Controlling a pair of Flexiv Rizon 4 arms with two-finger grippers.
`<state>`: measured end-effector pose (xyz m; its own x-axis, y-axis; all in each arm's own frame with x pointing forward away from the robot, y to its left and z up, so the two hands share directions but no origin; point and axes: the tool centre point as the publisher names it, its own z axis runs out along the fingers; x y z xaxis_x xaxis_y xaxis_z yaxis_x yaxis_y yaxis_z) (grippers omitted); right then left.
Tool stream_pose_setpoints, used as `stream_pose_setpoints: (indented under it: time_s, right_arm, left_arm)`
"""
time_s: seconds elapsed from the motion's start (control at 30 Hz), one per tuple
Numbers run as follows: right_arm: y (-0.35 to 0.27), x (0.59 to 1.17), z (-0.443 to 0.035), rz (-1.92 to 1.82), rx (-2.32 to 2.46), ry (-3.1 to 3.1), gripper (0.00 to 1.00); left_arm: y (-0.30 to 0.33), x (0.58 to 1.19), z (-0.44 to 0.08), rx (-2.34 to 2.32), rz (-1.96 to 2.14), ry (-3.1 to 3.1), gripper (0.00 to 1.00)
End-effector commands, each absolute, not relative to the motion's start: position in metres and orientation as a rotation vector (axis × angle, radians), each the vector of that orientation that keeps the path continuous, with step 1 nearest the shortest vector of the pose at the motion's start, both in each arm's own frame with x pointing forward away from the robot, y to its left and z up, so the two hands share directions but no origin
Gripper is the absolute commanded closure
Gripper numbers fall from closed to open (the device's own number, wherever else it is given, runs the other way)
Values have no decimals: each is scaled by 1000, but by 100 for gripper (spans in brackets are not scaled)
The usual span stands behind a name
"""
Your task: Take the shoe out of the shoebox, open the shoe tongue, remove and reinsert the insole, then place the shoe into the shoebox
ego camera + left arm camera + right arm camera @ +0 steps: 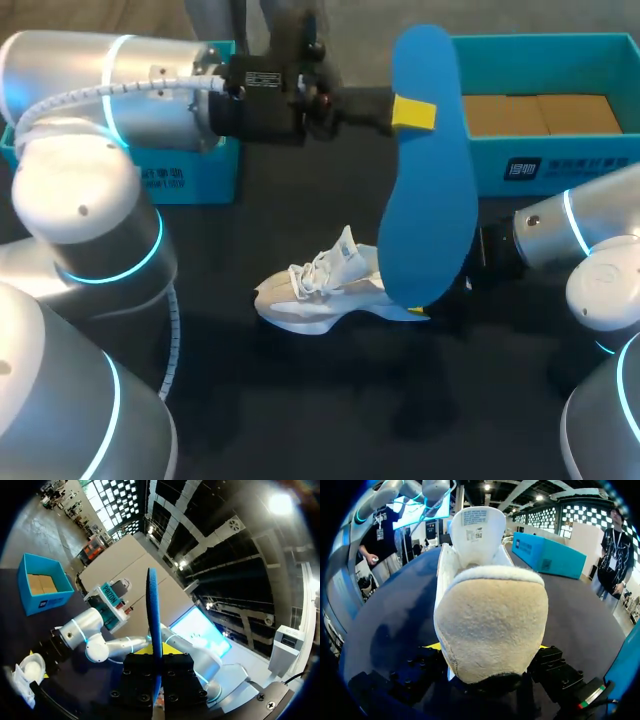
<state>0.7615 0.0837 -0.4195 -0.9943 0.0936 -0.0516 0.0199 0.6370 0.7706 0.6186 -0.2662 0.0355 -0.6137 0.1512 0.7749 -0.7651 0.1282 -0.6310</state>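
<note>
Black table (330,400) fills the scene, and the white shoe (320,290) lies on it near the middle, toe toward the robot's left and heel toward its right. In the right wrist view its tongue (476,530) stands upright beyond the heel.

The right gripper (440,305) is closed on the heel, one finger on each side. The blue insole (428,170) is out of the shoe and raised above it. It hangs nearly upright with its lower end in front of the heel. The left gripper (400,112) clamps the insole near its upper part, and from the left wrist it shows edge-on between the fingers.

The teal shoebox (560,165) sits at the far right of the table with brown cardboard (540,113) inside. A second teal box (190,175) stands at the far left, partly behind the left arm.
</note>
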Motion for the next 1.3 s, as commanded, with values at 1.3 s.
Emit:
stream_pose_setpoints:
  time_s: [1.3]
  right_arm:
    - [85,762,-419,1295,97,2765,66]
  left_arm:
    - [-252,626,51,560,1590,-1717,100]
